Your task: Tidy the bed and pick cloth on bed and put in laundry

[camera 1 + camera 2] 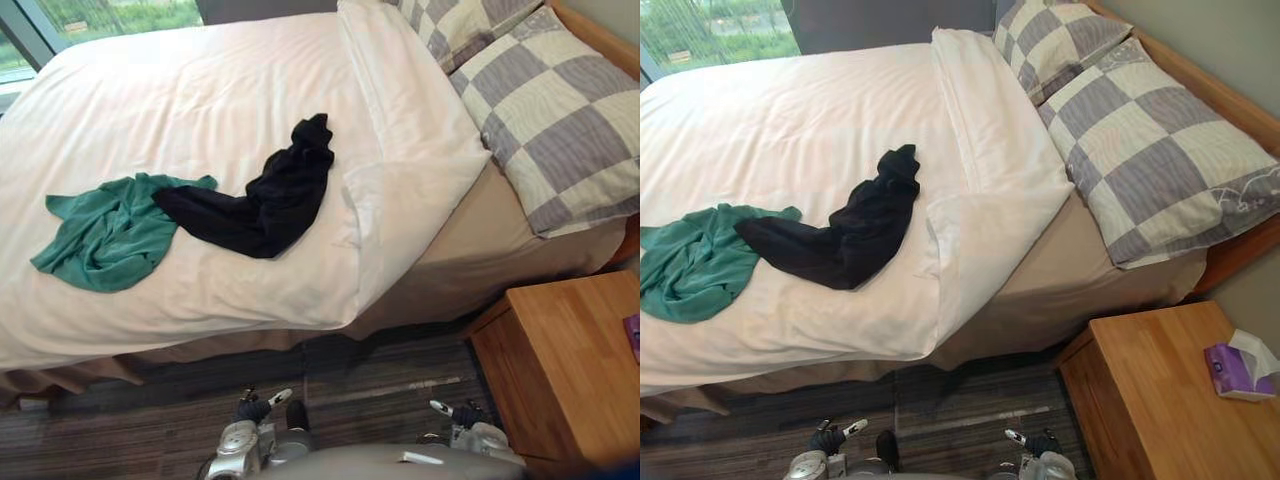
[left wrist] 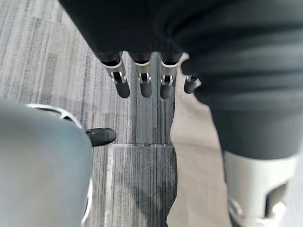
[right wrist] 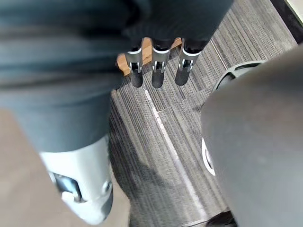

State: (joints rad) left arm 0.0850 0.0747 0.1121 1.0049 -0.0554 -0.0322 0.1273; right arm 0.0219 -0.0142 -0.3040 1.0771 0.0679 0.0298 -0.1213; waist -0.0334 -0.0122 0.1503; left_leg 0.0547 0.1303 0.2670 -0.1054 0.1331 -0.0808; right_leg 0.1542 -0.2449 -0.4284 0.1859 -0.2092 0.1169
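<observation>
A black cloth [image 1: 270, 195] lies crumpled in the middle of the white duvet [image 1: 200, 90]. One end of it overlaps a green cloth [image 1: 110, 230] spread near the bed's near left edge. My left hand [image 1: 255, 410] hangs low over the carpet, well short of the bed, and holds nothing. Its fingers [image 2: 142, 80] point straight down at the floor. My right hand [image 1: 465, 412] hangs the same way near the nightstand, its fingers [image 3: 157, 73] straight and empty.
Two checked pillows [image 1: 560, 120] lie at the head on the right, where the duvet corner [image 1: 400, 190] is folded back. A wooden nightstand [image 1: 570, 360] carrying a purple tissue box [image 1: 1240, 370] stands at the right. A window [image 1: 100, 15] lies beyond the bed.
</observation>
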